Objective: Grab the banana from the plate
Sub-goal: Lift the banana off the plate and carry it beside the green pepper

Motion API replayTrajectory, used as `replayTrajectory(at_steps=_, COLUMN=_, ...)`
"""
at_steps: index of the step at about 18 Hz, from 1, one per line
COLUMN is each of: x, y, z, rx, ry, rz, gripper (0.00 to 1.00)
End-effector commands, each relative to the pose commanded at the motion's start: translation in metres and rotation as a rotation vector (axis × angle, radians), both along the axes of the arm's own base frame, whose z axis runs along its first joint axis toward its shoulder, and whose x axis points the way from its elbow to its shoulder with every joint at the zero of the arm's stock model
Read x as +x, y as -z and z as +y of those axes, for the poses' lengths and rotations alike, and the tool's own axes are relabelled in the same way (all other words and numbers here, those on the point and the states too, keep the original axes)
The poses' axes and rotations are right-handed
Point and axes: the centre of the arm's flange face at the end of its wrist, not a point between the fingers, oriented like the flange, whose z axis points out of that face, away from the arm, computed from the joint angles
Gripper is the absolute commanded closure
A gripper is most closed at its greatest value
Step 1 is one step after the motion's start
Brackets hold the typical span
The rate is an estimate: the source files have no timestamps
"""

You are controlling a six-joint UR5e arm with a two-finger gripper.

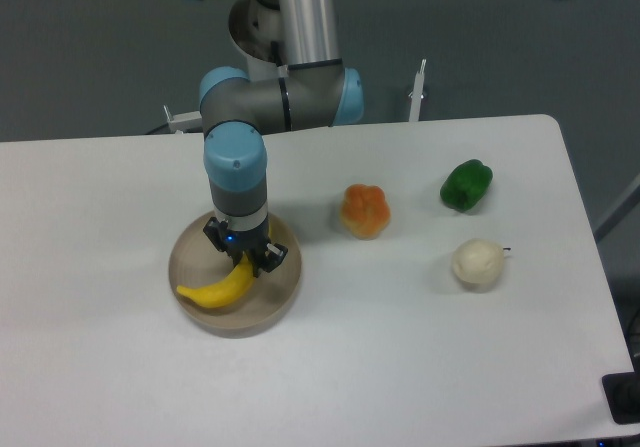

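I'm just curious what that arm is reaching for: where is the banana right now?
The banana lies on the round tan plate at the table's left side, its upper end between the gripper fingers, well left of the orange fruit.

On the table (pixel 400 367) there are one banana (pixel 215 287), one plate (pixel 285 287), one orange lobed fruit (pixel 365 210), one green pepper (pixel 466 185) and one pale round bulb (pixel 477 263).
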Motion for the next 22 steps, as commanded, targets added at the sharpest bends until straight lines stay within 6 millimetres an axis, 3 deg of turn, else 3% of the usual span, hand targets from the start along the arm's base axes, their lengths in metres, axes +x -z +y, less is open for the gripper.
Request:
replayTrajectory(at_steps=1, x=-0.008, y=-0.012, z=0.003, rx=0.02, ry=-0.01, rz=0.013, gripper=0.65)
replayTrajectory(at_steps=3, x=-0.045, y=-0.039, z=0.0, rx=0.058, ry=-0.038, rz=0.038, gripper=0.65)
replayTrajectory(at_steps=9, x=-0.131, y=-0.098, z=-0.009, rx=0.081, ry=0.027, rz=0.111, gripper=0.65)
replayTrajectory(at_steps=13, x=-0.181, y=-0.107, z=-0.028, rx=0.074, ry=0.088, rz=0.152, gripper=0.65)
replayTrajectory(at_steps=16, x=-0.228, y=-0.109, z=-0.054, rx=0.053, ry=0.136, rz=0.184, gripper=0.65)
replayTrajectory(at_steps=22, x=-0.274, y=-0.136, z=-0.071, rx=0.065, ry=0.18, rz=0.25, gripper=0.65)
